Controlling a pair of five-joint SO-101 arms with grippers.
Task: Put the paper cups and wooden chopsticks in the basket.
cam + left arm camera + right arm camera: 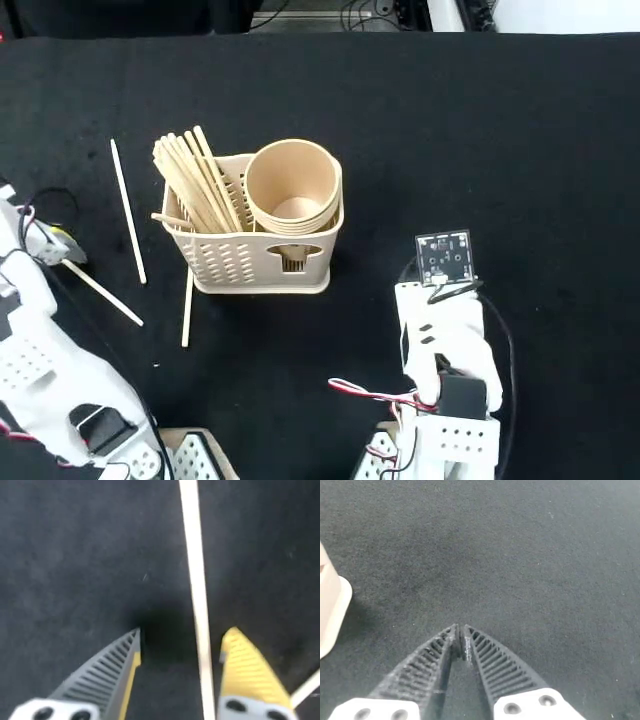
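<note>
Left gripper (185, 630) straddles a wooden chopstick (192, 555), fingers apart; lying close against one finger, it may roll away on closing. Right gripper (460, 628) rests together.

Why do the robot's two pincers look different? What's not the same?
The left pincer is open; the right pincer is shut. The left pincer has a chopstick between its fingers; the right pincer has nothing in it. One finger of the left pincer is yellow, while both of the right pincer's are dark. Both have ridged fingers and point at the black table.
</note>
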